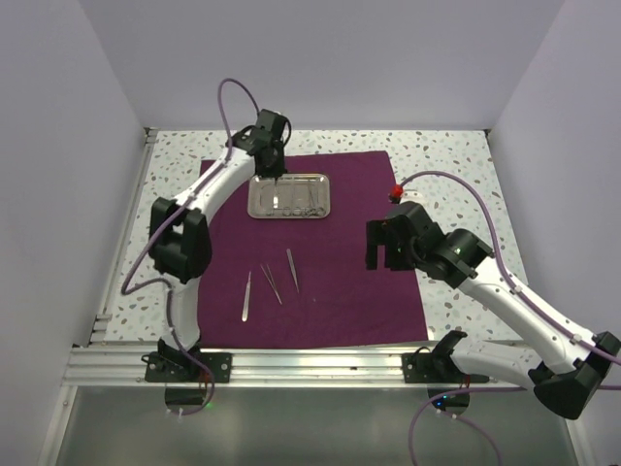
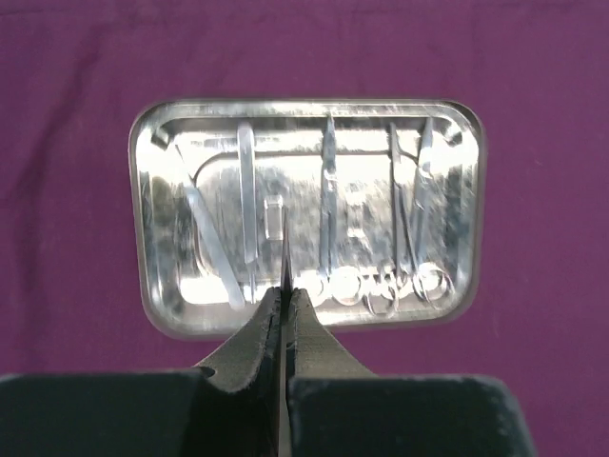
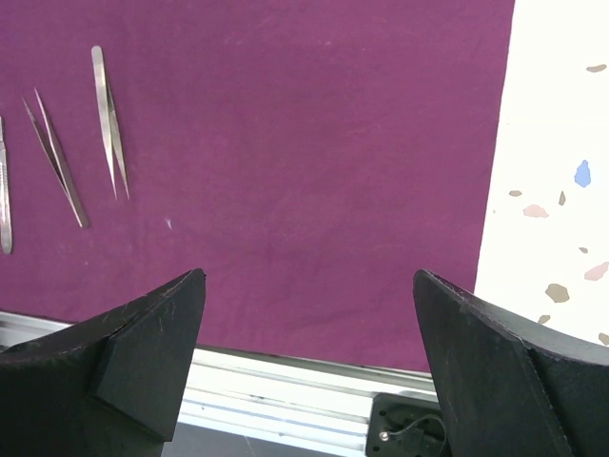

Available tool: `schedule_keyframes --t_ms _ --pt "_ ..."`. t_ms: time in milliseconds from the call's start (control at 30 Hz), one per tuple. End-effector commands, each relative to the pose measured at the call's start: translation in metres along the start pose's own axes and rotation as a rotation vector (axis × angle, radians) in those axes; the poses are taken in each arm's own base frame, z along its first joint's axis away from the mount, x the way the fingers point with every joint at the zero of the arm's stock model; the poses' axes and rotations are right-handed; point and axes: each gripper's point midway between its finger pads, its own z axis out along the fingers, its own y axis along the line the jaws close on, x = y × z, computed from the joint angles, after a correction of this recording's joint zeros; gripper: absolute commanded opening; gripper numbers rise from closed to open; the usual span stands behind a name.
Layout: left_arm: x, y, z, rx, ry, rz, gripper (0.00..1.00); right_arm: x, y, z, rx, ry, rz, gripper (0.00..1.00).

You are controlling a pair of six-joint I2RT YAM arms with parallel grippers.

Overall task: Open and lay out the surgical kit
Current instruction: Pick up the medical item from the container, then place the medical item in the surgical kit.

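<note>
The maroon cloth wrap (image 1: 340,282) lies spread flat on the table. The shiny steel tray (image 1: 289,197) sits on its far part and holds several tweezers and ring-handled forceps (image 2: 409,276). My left gripper (image 1: 276,175) hovers over the tray's left half, shut (image 2: 284,290) on a thin silver instrument (image 2: 285,257) seen edge-on, its tip pointing down at the tray (image 2: 457,143). Three thin silver tweezers (image 1: 271,284) lie side by side on the cloth in front of the tray. My right gripper (image 1: 386,254) is open and empty (image 3: 309,276) above the cloth's right part (image 3: 314,143).
Speckled white tabletop (image 3: 561,181) shows right of the cloth edge. An aluminium rail (image 1: 291,364) runs along the near edge below the cloth. White walls close in the left, right and back. The laid-out tweezers (image 3: 108,119) show at the right wrist view's upper left.
</note>
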Motion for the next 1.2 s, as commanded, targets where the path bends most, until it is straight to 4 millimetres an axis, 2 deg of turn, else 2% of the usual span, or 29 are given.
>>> schedule_keyframes --t_ms 0,33,67,100,133,167,200,267,300,367,433,533,567,600,633,667,733,767,867,900,1033,1133,1167 --pt "0.032 -0.01 -0.056 0.024 -0.029 -0.066 0.0 -0.004 0.009 0.003 -0.045 -0.013 -0.011 0.94" --pt "0.044 -0.013 -0.061 0.033 -0.021 -0.073 0.0 -0.002 0.01 0.004 -0.049 -0.008 -0.013 0.94" --pt "0.055 -0.023 -0.078 0.066 -0.029 -0.068 0.0 -0.001 0.011 0.004 -0.058 -0.002 -0.013 0.93" --pt "0.09 -0.018 -0.072 0.048 0.032 -0.073 0.0 0.0 0.011 0.004 -0.062 0.002 -0.02 0.93" --pt "0.098 -0.023 -0.081 0.067 0.024 -0.08 0.0 0.002 0.01 0.005 -0.063 0.006 -0.023 0.93" --pt "0.119 -0.032 -0.084 0.075 0.05 -0.066 0.0 0.004 0.011 0.006 -0.068 0.012 -0.029 0.93" --pt "0.147 -0.026 -0.079 0.056 0.099 -0.061 0.0 0.005 0.01 0.007 -0.067 0.014 -0.035 0.93" --pt "0.173 -0.038 -0.083 0.072 0.134 -0.078 0.0 0.008 0.009 0.006 -0.07 0.019 -0.043 0.93" --pt "0.19 -0.036 -0.081 0.059 0.164 -0.095 0.0 0.009 0.008 0.006 -0.069 0.019 -0.045 0.93" --pt "0.207 -0.051 -0.081 0.095 0.179 -0.081 0.0 0.012 0.006 0.006 -0.069 0.021 -0.047 0.93" --pt "0.22 -0.053 -0.076 0.071 0.213 -0.079 0.0 0.015 0.006 0.005 -0.073 0.028 -0.046 0.93" --pt "0.227 -0.057 -0.073 0.042 0.225 -0.067 0.0 0.017 0.004 0.003 -0.074 0.025 -0.041 0.93" --pt "0.228 -0.061 -0.074 0.046 0.226 -0.065 0.04 0.018 0.004 0.003 -0.073 0.028 -0.038 0.93" --pt "0.229 -0.063 -0.073 0.05 0.23 -0.067 0.12 0.018 0.003 0.002 -0.076 0.022 -0.034 0.93" --pt "0.23 -0.065 -0.074 0.054 0.232 -0.065 0.31 0.02 0.002 0.001 -0.077 0.026 -0.031 0.93" --pt "0.229 -0.069 -0.076 0.061 0.229 -0.062 0.4 0.021 0.001 0.001 -0.077 0.028 -0.029 0.93" --pt "0.226 -0.071 -0.082 0.061 0.216 -0.062 0.57 0.024 -0.001 -0.001 -0.076 0.03 -0.025 0.93" --pt "0.221 -0.073 -0.087 0.062 0.203 -0.062 0.6 0.024 -0.002 -0.002 -0.074 0.03 -0.02 0.93" --pt "0.213 -0.061 -0.1 0.016 0.181 -0.073 0.64 0.028 -0.004 -0.004 -0.079 0.026 -0.012 0.93" --pt "0.212 -0.051 -0.105 -0.021 0.174 -0.069 0.64 0.028 -0.005 -0.004 -0.077 0.025 -0.01 0.93" --pt "0.209 -0.034 -0.125 -0.05 0.152 -0.091 0.58 0.032 -0.007 -0.003 -0.074 0.028 -0.009 0.93" --pt "0.222 -0.019 -0.129 -0.078 0.168 -0.105 0.54 0.031 -0.006 -0.001 -0.074 0.027 -0.012 0.93" --pt "0.233 -0.011 -0.127 -0.1 0.185 -0.1 0.54 0.03 -0.006 0.0 -0.072 0.027 -0.015 0.93"
